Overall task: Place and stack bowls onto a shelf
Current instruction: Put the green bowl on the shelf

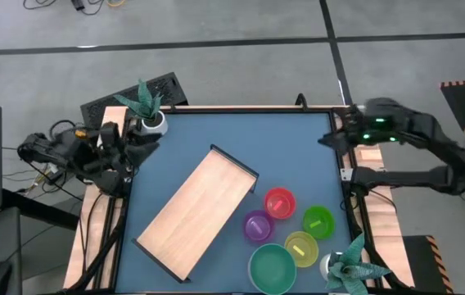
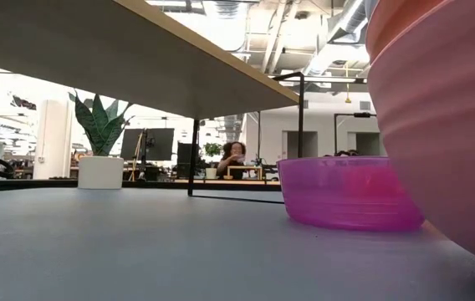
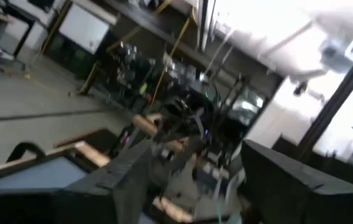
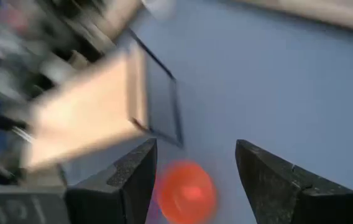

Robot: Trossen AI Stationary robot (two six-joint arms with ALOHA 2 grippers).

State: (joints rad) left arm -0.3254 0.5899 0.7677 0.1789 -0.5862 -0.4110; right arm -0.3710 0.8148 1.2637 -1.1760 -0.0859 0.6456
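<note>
- Pink bowl [image 2: 446,125] looms nearest the low camera, purple bowl [image 2: 348,193] beyond it.
- 5 bowls cluster right of the shelf [image 1: 197,211].
- Right gripper [image 4: 192,171] spread wide at the far right corner; left gripper [image 3: 186,186] also parted, off the table's left edge.
</note>
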